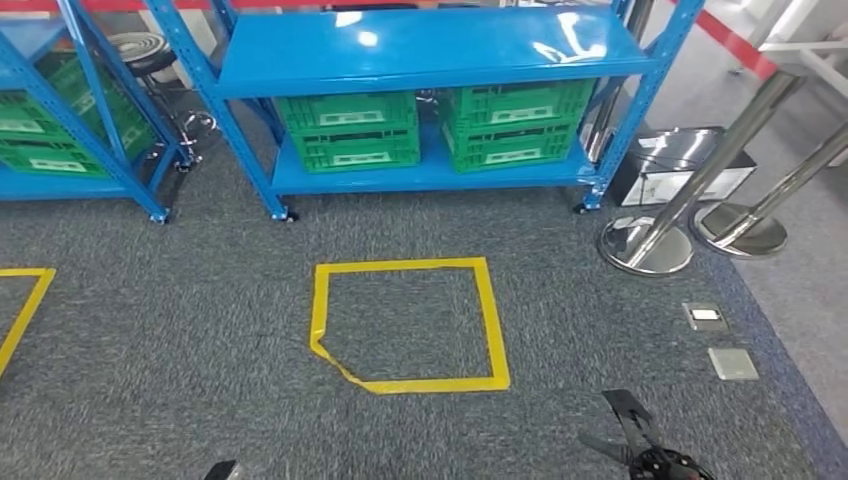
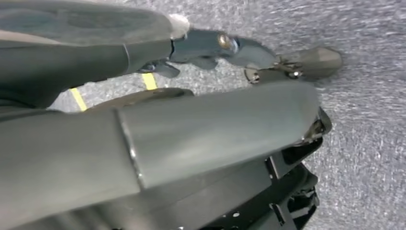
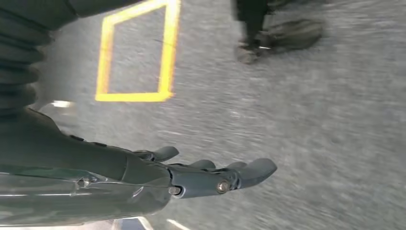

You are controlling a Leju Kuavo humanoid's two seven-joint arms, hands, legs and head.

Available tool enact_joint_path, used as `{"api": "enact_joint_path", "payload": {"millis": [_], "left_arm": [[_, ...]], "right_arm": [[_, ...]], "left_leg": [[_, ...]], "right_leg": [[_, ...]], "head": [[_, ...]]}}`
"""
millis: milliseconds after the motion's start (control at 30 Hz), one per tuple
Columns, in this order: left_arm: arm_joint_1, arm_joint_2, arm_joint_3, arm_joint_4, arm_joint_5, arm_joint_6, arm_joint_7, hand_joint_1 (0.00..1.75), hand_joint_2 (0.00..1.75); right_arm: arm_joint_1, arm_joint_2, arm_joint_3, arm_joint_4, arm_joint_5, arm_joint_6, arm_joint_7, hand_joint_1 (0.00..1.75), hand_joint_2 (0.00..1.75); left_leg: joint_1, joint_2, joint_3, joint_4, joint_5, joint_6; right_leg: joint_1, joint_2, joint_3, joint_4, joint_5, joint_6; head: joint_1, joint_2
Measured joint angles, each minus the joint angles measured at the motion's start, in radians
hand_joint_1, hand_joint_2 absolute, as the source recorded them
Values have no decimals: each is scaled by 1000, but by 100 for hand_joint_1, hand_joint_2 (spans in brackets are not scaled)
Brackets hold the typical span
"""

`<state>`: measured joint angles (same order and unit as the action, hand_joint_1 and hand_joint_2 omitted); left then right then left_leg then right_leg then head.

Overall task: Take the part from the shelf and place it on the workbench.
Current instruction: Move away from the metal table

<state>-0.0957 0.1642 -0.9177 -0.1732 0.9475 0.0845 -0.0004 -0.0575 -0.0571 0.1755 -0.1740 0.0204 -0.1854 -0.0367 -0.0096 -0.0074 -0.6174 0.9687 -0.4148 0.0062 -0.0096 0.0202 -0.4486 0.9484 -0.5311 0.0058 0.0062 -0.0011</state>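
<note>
Right hand [image 3: 210, 175] hangs over grey carpet, fingers loosely spread, holding nothing. Left hand [image 2: 249, 52] likewise spread. Ahead: yellow taped square [image 1: 408, 325], blue shelf [image 1: 420, 60] with green crates [image 1: 350, 130]; the part can't be made out.

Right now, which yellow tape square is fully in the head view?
The middle yellow tape square before the blue shelf: all four sides visible. The other tape outline is cut off at the left edge.
</note>
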Motion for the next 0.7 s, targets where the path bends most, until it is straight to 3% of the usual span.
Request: {"api": "enact_joint_path", "payload": {"millis": [67,133,200,233,267,300,333,400,433,500,600,633,700], "left_arm": [[2,-1,0,0,-3,-2,0,0,0],[0,-1,0,0,-5,-4,-1,0,0],[-3,-1,-1,0,-6,-4,-2,0,0],[-4,-1,-1,0,-6,-5,-1,0,0],[-4,-2,-1,0,-5,-5,-1,0,0],[-3,-2,-1,0,-5,-5,-1,0,0],[-3,-3,-1,0,-4,-5,-1,0,0],[-3,-4,-1,0,-2,-5,-1,0,0],[-4,-4,-1,0,-1,-5,-1,0,0],[-4,-3,-1,0,1,-5,-1,0,0],[-3,0,-1,0,3,-5,-1,0,0],[-4,0,-1,0,4,-5,0,0,0],[-4,0,-2,0,4,-5,0,0,0]], "right_arm": [[0,0,0,0,-16,11,30,0,0],[-1,-1,-1,0,-33,20,47,0,0],[-1,-1,-1,0,-44,24,53,0,0],[0,-1,-2,0,-50,26,54,0,0],[0,-1,-2,0,-55,28,55,0,0],[1,-1,-3,0,-63,31,55,0,0],[1,-1,-4,0,-71,34,56,0,0],[0,-1,-9,0,-88,40,57,0,0],[-1,-1,-13,0,-95,41,56,0,0],[-4,-1,-20,0,-106,42,54,0,0],[-5,-1,-27,0,-110,42,50,0,0],[-5,-1,-29,0,-110,42,49,0,0],[-6,-1,-33,0,-110,42,49,0,0]], "left_leg": [[4,1,9,-9,9,9],[8,3,23,-22,6,19],[8,3,35,-26,-2,28],[7,3,39,-26,-6,30],[7,3,45,-26,-11,31],[7,3,52,-26,-17,31],[7,3,62,-26,-23,29],[4,5,80,-23,-36,23],[1,6,84,-21,-41,19],[-4,12,87,-19,-47,11],[-4,22,83,-4,-65,-3],[-2,20,68,31,-87,-10],[3,16,7,163,-151,-19]], "right_leg": [[0,-2,0,0,-14,11],[1,-8,-24,60,-52,20],[0,-12,-97,200,-114,24],[0,-12,-137,267,-134,25],[0,-13,-164,303,-134,26],[0,-13,-173,300,-111,26],[-1,-16,-162,256,-68,26],[1,-36,-116,118,24,23],[2,-45,-97,65,48,19],[5,-49,-86,25,55,12],[0,-30,-78,14,57,-3],[-2,-25,-73,11,59,-8],[-3,-14,-70,9,61,-13]], "head": [[2,0],[10,0],[21,0],[26,0],[31,0],[36,0],[42,0],[53,0],[57,0],[54,0],[44,0],[38,0],[25,0]]}}
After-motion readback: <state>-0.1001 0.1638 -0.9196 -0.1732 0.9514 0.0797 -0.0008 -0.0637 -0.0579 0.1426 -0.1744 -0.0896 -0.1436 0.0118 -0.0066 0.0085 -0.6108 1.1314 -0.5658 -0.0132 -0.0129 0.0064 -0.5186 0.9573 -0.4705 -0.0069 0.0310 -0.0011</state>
